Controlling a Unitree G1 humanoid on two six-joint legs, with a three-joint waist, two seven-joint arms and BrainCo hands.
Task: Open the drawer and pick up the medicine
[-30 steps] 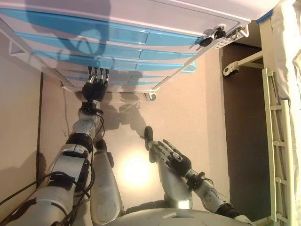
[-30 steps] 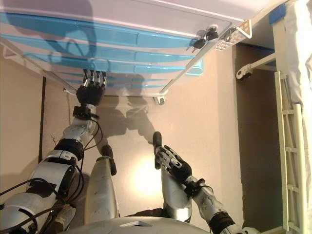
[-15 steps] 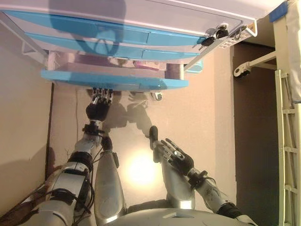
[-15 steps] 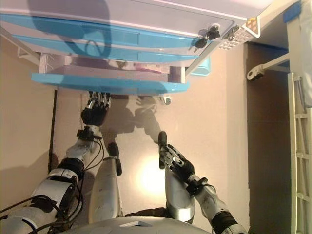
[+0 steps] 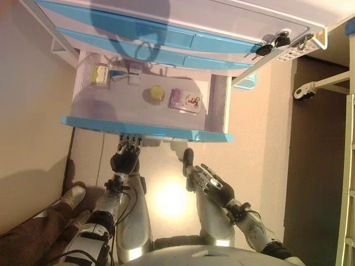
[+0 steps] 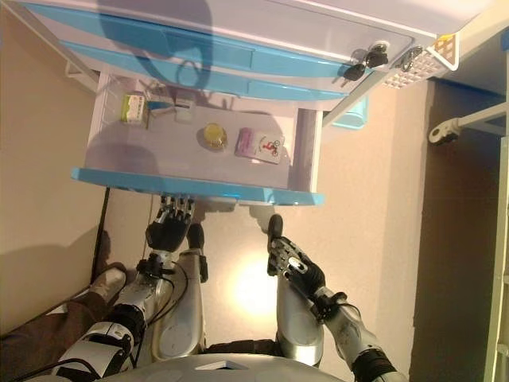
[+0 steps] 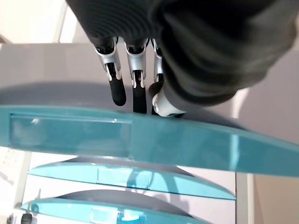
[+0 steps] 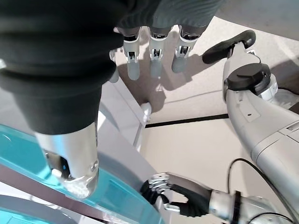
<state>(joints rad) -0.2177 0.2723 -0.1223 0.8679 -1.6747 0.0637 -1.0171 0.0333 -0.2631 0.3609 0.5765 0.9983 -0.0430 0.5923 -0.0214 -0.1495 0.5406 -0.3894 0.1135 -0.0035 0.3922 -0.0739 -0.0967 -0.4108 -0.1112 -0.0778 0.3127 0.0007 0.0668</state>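
Medicine, a pink flat packet [image 5: 185, 101], lay exposed in the blue-fronted white drawer [image 5: 145, 128].
Left hand [image 5: 125, 160] hooked curled fingers under the drawer's front; right hand [image 5: 209, 183] hung relaxed below it.

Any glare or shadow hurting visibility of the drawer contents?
Eye views: a bright glare spot on the floor below the open drawer; a dark shadow lies across the upper drawer fronts and the drawer's back left. Contents stay visible. Left wrist view: the left hand against the drawer front, evenly lit.

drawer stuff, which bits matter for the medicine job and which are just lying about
Job: open blue-fronted drawer; left hand under its front; yellow round container; pink box; green-white box.
Lying about: keys on the cabinet front; idle right hand.
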